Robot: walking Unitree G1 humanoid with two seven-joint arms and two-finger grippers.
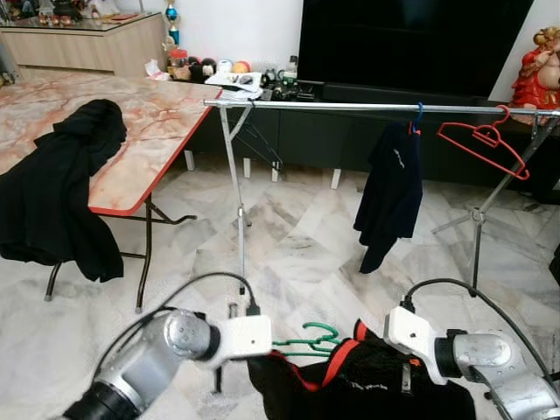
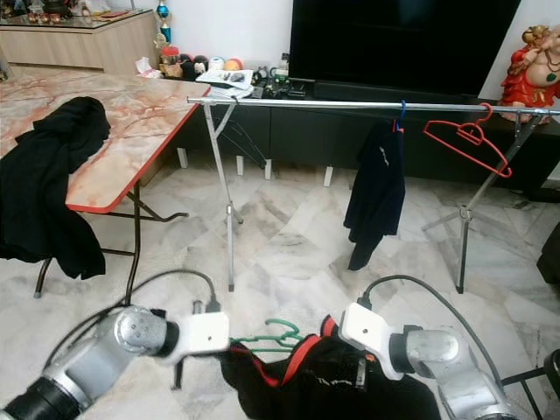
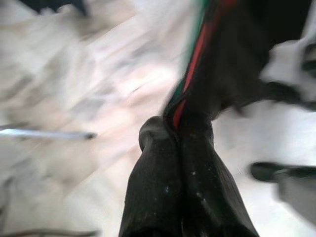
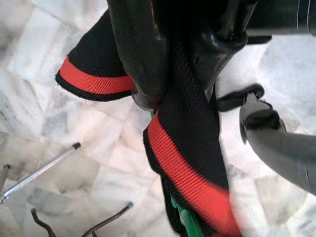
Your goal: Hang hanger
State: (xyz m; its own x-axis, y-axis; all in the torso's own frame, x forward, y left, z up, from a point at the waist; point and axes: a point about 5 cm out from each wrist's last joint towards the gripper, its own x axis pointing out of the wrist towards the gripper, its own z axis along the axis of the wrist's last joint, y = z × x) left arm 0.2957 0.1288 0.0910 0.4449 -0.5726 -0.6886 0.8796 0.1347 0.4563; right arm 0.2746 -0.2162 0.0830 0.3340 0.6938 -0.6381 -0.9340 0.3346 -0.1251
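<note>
Nearest, both grippers hold a black garment [image 1: 367,385] with red trim, low in front of the robot. Small white print on it is too small to read. The left gripper [image 3: 175,129] has its fingers together, pinching the trimmed edge. The right gripper [image 4: 180,86] is clamped on the collar band. A green hanger [image 1: 306,339] sits inside the garment, its hook poking out between the two grippers. Beyond stands a rack [image 1: 367,107] with a dark shirt [image 1: 389,192] and a red hanger [image 1: 483,144] on its rail. A table [image 1: 149,118] to the left carries black clothing [image 1: 61,188].
</note>
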